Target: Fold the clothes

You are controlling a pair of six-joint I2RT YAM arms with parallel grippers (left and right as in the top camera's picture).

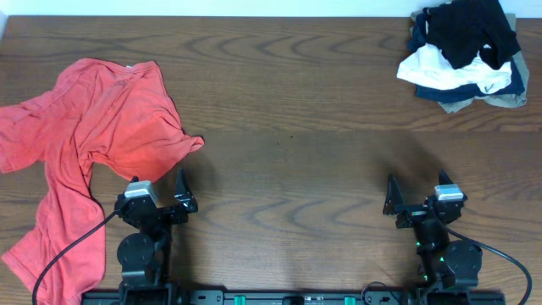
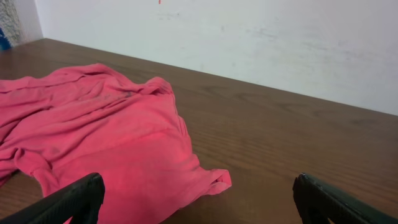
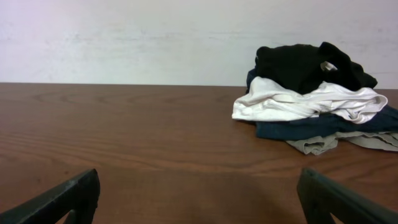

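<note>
The red T-shirt [image 1: 85, 144] is lying crumpled and unfolded on the left side of the brown wooden worktop [image 1: 288, 110], with one part trailing down toward the near edge and a sleeve [image 1: 188, 144] pointing toward the middle. The left gripper [image 2: 196, 199] is sitting low at the near edge, just beside that sleeve. Its dark fingers [image 2: 74, 199] are standing wide apart and gripping nothing, with the shirt's hem showing between them in the left wrist view.

The right gripper [image 3: 199, 193] is resting at the near edge on the right side, well apart from the shirt. Its fingers [image 3: 68, 196] are also spreading wide over bare wood.

A heap of black, white, navy and tan clothes [image 1: 464, 55] is sitting in the far right corner.
</note>
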